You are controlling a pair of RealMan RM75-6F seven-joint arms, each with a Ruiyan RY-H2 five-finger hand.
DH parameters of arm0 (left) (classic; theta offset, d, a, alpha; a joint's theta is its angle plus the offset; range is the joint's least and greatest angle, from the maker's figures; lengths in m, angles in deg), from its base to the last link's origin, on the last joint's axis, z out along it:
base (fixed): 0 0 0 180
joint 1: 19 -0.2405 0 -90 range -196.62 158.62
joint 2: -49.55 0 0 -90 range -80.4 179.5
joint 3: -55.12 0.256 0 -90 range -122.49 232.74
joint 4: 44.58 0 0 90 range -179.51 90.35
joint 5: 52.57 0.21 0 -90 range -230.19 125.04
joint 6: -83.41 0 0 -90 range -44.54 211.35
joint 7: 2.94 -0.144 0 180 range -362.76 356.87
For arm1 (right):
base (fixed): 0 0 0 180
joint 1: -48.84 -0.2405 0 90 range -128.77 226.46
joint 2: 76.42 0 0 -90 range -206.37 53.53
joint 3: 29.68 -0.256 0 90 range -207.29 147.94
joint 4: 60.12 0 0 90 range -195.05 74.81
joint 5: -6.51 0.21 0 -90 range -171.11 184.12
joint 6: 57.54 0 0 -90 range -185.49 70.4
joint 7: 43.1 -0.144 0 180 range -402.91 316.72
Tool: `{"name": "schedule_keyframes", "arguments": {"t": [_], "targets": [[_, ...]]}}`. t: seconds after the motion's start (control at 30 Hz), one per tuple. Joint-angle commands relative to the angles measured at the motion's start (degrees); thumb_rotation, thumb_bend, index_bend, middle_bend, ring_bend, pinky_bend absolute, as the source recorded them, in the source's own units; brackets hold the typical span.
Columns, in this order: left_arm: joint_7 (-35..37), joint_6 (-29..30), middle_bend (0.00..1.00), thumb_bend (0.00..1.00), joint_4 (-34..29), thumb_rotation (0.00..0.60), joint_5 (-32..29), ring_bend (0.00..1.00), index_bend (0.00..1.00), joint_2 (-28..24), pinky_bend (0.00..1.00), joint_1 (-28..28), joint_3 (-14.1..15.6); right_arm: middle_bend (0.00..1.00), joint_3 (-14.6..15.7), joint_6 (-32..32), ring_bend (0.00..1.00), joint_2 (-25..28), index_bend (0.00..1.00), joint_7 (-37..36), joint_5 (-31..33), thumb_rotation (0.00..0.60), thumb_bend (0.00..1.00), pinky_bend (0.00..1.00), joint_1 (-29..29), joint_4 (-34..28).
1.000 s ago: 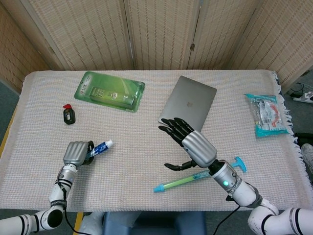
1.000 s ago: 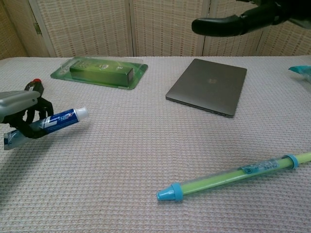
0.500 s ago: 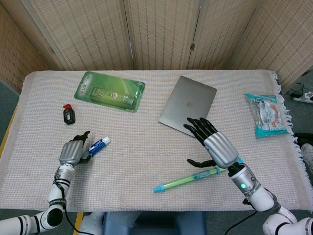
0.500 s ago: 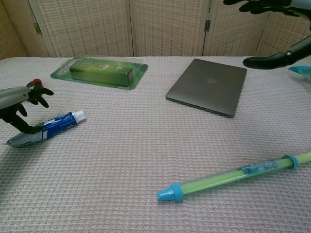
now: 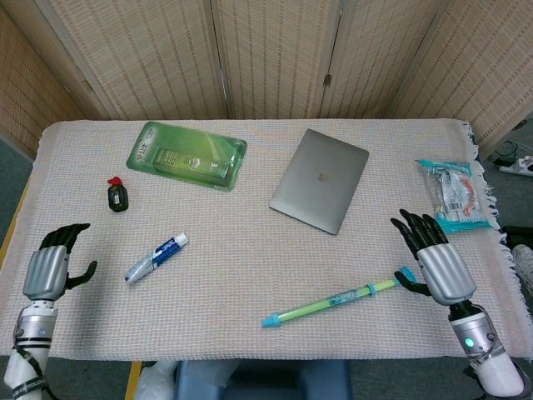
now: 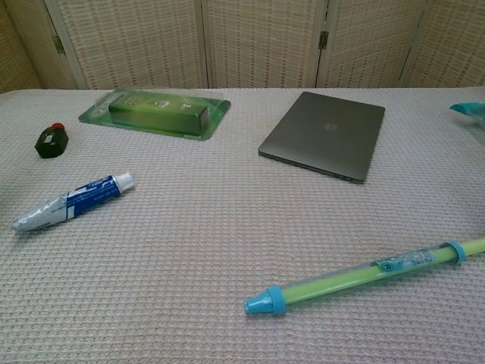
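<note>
Since the earlier frames the left hand has let go of the toothpaste tube and drawn back to the desk's left edge, and the right hand has pulled away from the laptop to the right edge near the front. The left hand now holds nothing, its fingers spread apart and pointing away from the robot, well apart from the tube. The toothpaste tube lies flat on the desk to the right of that hand, its white cap pointing toward the far right; in the chest view it rests alone on the woven cloth. Behind it sits a small black object with a red top, and further back a green blister pack. The closed grey laptop lies at an angle right of centre. In front of it a long green tube with blue caps lies slanted across the cloth, its right end just beside the right hand. That hand is empty as well, with its fingers fanned wide. Just behind it, at the desk's right edge, lies a teal packet.
</note>
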Motion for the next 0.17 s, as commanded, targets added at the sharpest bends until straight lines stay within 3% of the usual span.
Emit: {"name": "schedule_keyframes", "arguments": {"t": [0.03, 0.17], "targets": [[2.62, 4.5, 0.23, 0.4, 0.25, 0.6, 2.33, 0.18, 0.22, -1.87, 0.16, -4.01, 1.8, 0.0, 1.36, 1.96, 0.0, 1.21, 0.0, -2.38, -1.3, 0.6, 0.31, 0.0, 2.47, 1.45], [4.16, 7.2, 0.23, 0.4, -0.19, 0.6, 3.91, 0.18, 0.23, -2.51, 0.16, -7.02, 3.24, 0.0, 2.19, 4.12, 0.0, 1.28, 0.0, -3.78, -1.74, 0.6, 0.31, 0.0, 5.29, 2.92]]}}
